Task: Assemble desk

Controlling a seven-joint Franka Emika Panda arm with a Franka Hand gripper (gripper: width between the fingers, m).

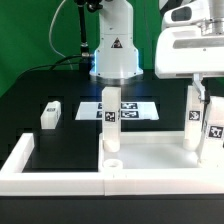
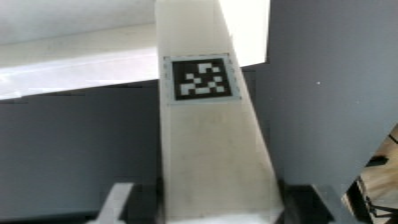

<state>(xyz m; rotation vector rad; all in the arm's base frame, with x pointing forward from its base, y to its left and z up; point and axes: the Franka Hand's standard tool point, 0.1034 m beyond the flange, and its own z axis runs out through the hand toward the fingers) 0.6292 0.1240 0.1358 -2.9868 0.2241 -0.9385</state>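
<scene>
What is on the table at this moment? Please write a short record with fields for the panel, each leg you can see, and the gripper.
panel: wide white plastic rimmed desk panel, lying flat on the black table
upright leg: white block leg with a square tag, standing on a panel corner near the exterior view's middle
loose leg: white tagged block, lying on the table, apart from the panel
gripper: two-finger gripper, closed on the held leg, a white tagged block
marker board: flat white sheet, behind the panel

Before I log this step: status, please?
Pincer shut on upright desk leg. Second leg stands on desk panel; loose leg lies aside. Nothing blocking seen.
</scene>
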